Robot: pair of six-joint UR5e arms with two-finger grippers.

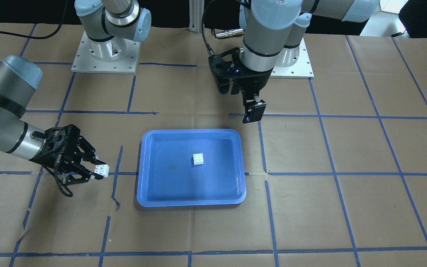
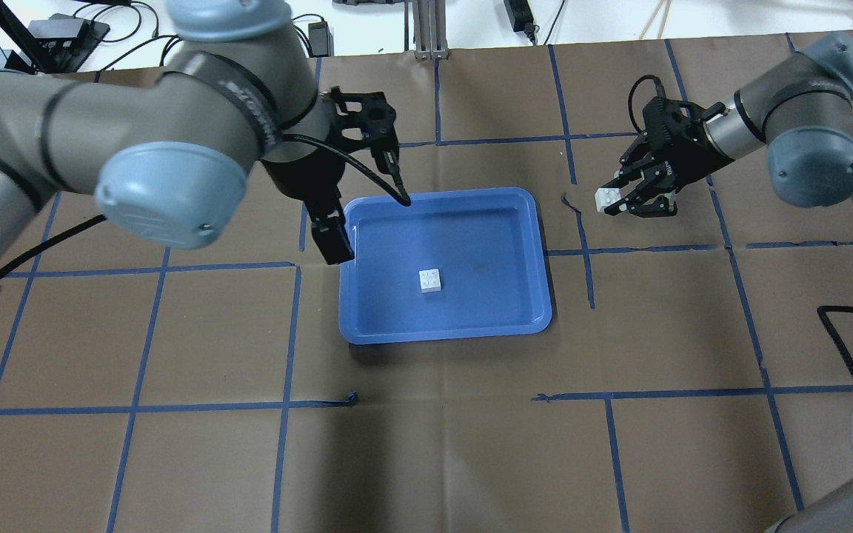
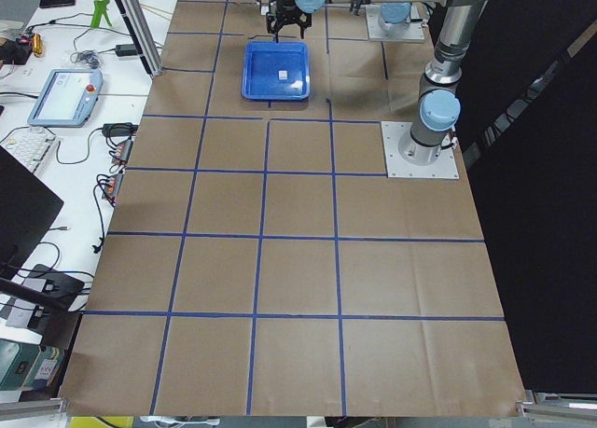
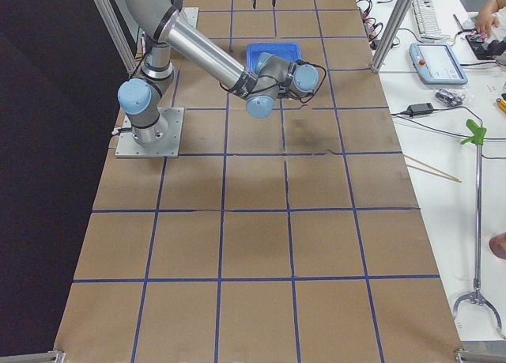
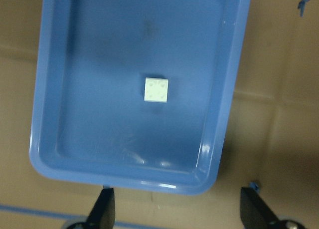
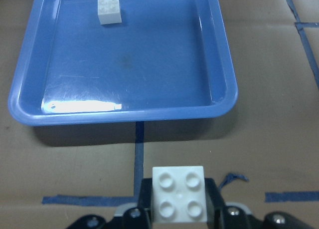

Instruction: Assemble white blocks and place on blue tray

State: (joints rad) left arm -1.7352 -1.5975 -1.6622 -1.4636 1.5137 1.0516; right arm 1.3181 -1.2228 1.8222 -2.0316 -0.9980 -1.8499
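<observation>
One white block lies studs up near the middle of the blue tray; it also shows in the front view, the left wrist view and the right wrist view. My right gripper is shut on the second white block, held above the paper to the right of the tray, studs showing in the right wrist view. My left gripper hangs open and empty over the tray's left rim, its fingertips spread wide apart.
Brown paper with a grid of blue tape covers the table. The tray sits mid-table between the two arms. The arm bases stand at the robot's side of the table. A torn bit of tape lies beside the tray.
</observation>
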